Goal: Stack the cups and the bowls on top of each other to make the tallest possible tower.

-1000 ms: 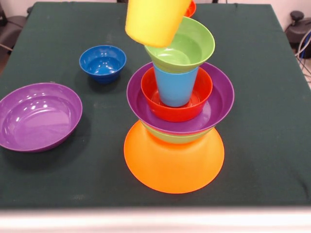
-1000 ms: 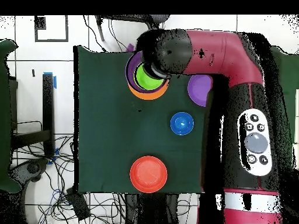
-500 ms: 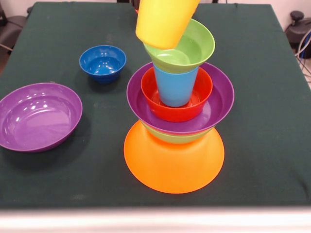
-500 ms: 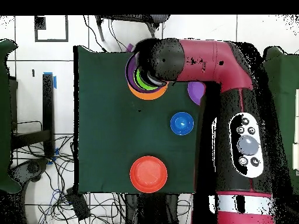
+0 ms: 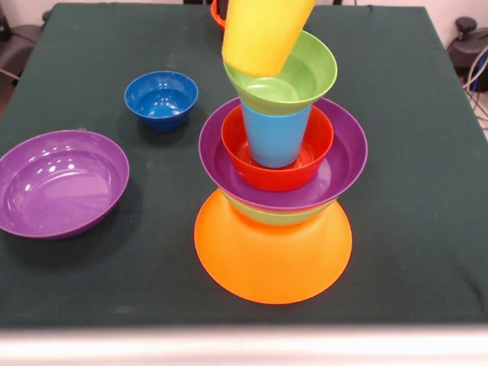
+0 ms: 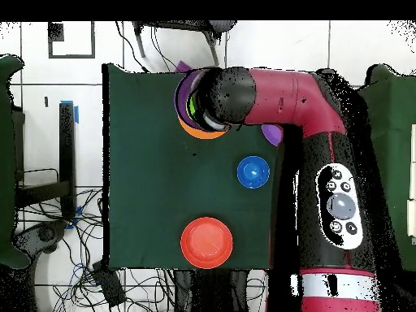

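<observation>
The tower stands on an upturned orange bowl (image 5: 271,255). Above it sit a green bowl (image 5: 267,216), a purple bowl (image 5: 343,160), a red-orange bowl (image 5: 278,177), the light blue cup (image 5: 274,137) and a tilted green bowl (image 5: 305,72) on top. The yellow cup (image 5: 263,34) hangs tilted in the air over that top bowl's left rim, its upper part cut off by the picture's top edge. My gripper holds it from above and is hidden: out of the front view, and under the arm's wrist (image 6: 219,97) in the overhead view.
A small dark blue bowl (image 5: 161,97) and a large purple bowl (image 5: 59,183) lie loose left of the tower. Another red-orange bowl (image 6: 206,242) sits near the robot's side of the green table (image 5: 427,229). The red arm (image 6: 284,89) reaches across the table.
The yellow cup has moved right and down slightly, still over the top green bowl. The arm's wrist now covers the tower in the overhead view.
</observation>
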`<state>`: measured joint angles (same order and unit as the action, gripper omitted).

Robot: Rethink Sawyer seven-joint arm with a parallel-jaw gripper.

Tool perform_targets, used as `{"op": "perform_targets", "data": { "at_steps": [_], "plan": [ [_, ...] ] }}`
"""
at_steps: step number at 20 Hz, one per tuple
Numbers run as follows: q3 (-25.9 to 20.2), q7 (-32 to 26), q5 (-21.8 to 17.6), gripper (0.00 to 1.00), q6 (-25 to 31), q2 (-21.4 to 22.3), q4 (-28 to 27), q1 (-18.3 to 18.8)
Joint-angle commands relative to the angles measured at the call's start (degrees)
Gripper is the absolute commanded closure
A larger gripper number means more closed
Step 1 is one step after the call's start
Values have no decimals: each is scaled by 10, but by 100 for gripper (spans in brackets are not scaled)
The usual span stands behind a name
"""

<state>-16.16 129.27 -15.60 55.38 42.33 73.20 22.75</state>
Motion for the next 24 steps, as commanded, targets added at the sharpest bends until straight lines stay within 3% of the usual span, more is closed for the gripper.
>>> {"op": "perform_targets", "data": {
  "at_steps": [1,12,24],
  "plan": [
    [6,36,10,100,-55,-16,92,-3],
    [5,21,22,100,-100,-23,127,3],
    [5,23,31,100,-113,-22,142,1]
  ]
}}
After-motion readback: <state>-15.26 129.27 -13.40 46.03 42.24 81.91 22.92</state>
